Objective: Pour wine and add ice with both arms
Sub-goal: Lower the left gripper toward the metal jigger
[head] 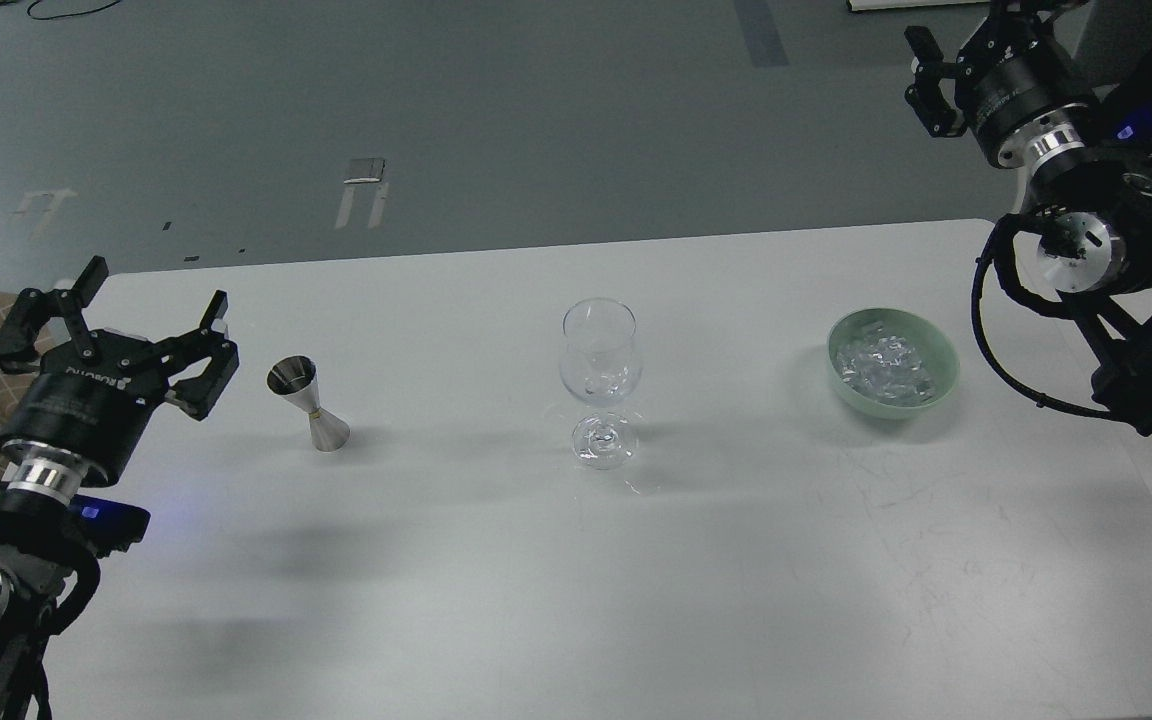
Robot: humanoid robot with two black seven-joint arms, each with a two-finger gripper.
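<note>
A clear stemmed wine glass stands upright at the table's middle and looks empty. A silver hourglass-shaped jigger stands upright to its left. A pale green bowl at the right holds the ice, a heap of small clear chunks. My left gripper is open and empty, hovering just left of the jigger without touching it. My right gripper is raised beyond the table's far right corner, well behind the bowl; its fingers stand apart and hold nothing.
The white table carries only these three things; its far edge runs behind the glass. Grey floor with tape marks lies beyond. My right arm's cable loops hang right of the bowl.
</note>
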